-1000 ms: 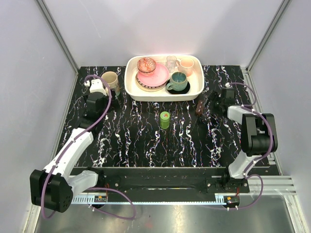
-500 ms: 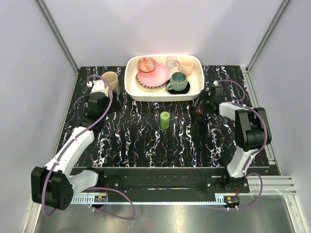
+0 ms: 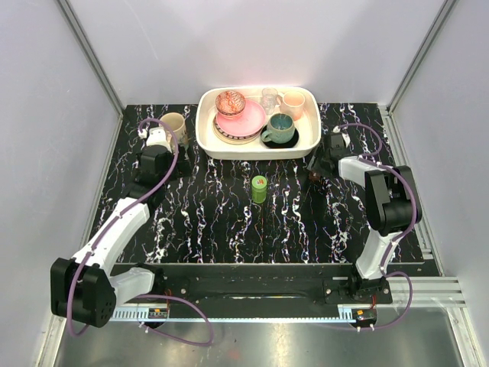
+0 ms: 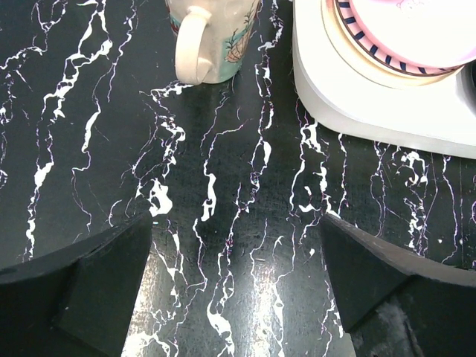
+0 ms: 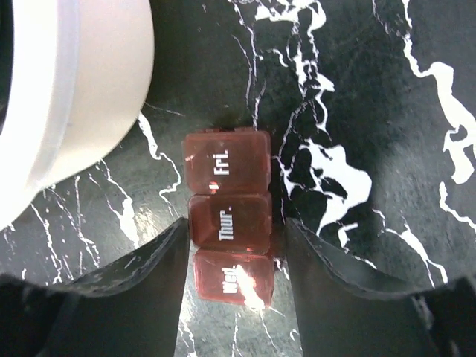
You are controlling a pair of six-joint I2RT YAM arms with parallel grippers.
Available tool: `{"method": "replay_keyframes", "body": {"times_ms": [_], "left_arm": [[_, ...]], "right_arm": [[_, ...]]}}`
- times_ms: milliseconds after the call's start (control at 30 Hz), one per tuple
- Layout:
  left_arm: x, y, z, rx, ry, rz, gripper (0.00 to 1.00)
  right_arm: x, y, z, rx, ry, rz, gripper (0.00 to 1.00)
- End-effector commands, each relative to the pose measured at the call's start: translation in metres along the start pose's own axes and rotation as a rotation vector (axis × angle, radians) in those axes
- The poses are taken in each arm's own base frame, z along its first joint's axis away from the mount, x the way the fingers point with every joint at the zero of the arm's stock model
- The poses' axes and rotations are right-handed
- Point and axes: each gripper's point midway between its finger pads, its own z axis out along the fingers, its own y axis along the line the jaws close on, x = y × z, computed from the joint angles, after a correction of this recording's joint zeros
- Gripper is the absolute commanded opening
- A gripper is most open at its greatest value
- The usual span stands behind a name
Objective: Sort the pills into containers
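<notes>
The pill case (image 5: 227,216) is a dark red-brown oblong with lids marked Fri, Thur and Wed. It lies flat on the black marbled table just right of the white tray's corner. In the top view only a dark sliver of the case (image 3: 312,175) shows under the wrist. My right gripper (image 5: 234,245) has a finger close against each long side of the case, at the Thur and Wed lids; it also shows in the top view (image 3: 316,166). My left gripper (image 4: 236,223) is wide open and empty above bare table near the beige mug (image 4: 212,41). No loose pills show.
A green-capped small bottle (image 3: 260,187) stands mid-table. The white tray (image 3: 206,134) of crockery sits at the back centre; its wall (image 5: 74,97) is close to the case's left. The beige mug (image 3: 173,125) stands left of the tray, whose corner (image 4: 349,104) shows in the left wrist view.
My right arm has swung left and back, bringing its gripper from beside the pill case to over it. My left gripper has barely moved.
</notes>
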Motion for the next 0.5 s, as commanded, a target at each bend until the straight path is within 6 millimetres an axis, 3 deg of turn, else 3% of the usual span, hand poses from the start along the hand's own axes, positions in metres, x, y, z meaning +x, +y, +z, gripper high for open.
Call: {"method": "replay_keyframes", "body": {"times_ms": [0, 267, 467], "left_arm": [[-0.009, -0.008, 0.0, 0.035, -0.021, -0.03, 0.99], [0.0, -0.01, -0.004, 0.059, -0.004, -0.049, 0.99], [0.006, -0.017, -0.013, 0.11, 0.014, -0.073, 0.99]], "right_arm": [[0.02, -0.015, 0.001, 0.095, 0.049, -0.017, 0.56], [0.031, -0.002, -0.011, 0.052, 0.066, -0.054, 0.31], [0.045, 0.015, -0.039, -0.02, 0.073, -0.069, 0.27]]}}
